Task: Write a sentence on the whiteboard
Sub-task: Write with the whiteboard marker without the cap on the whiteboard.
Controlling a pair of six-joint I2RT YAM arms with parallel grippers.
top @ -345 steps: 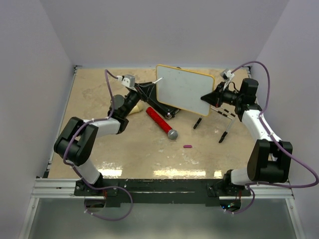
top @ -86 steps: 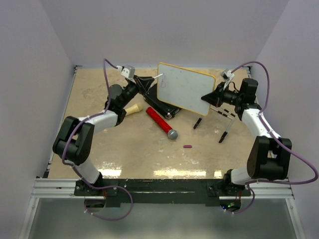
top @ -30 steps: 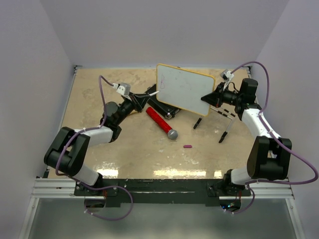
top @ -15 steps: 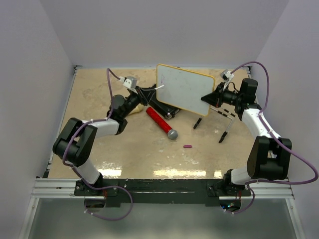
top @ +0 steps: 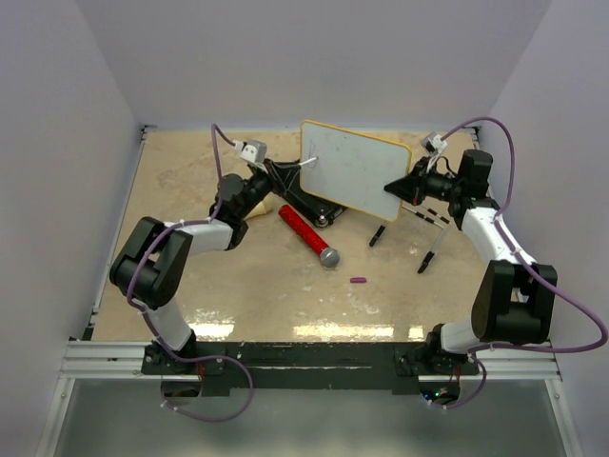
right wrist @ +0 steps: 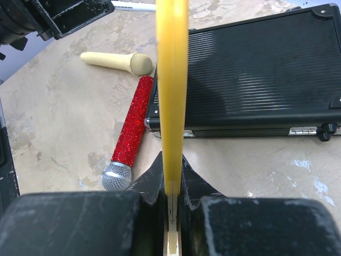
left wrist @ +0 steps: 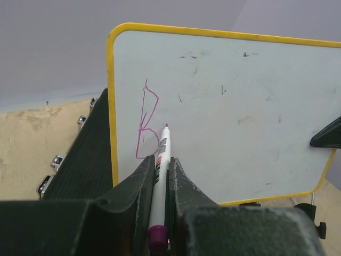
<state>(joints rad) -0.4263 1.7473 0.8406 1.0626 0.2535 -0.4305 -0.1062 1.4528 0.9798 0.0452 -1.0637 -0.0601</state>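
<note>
Camera above: gripping the right edge of the whiteboard (top: pixel 354 169) with the right gripper (top: pixel 395 187), standing it tilted over the black case (top: pixel 309 202); reaching in with the left gripper (top: pixel 285 174).

Left wrist: pinching a marker (left wrist: pixel 161 160), touching its tip to the board beside a lone purple scrawl (left wrist: pixel 145 125), possibly a B. Judging the sentence barely begun; needing a steady rightward drag next. Finding the barrel label unreadable.

Right wrist: clamping the yellow rim (right wrist: pixel 171 80) edge-on.

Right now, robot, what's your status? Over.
Left claw shut on pen, tip at board. Right claw grips board's edge. One purple squiggle written. Nothing blocking.
</note>
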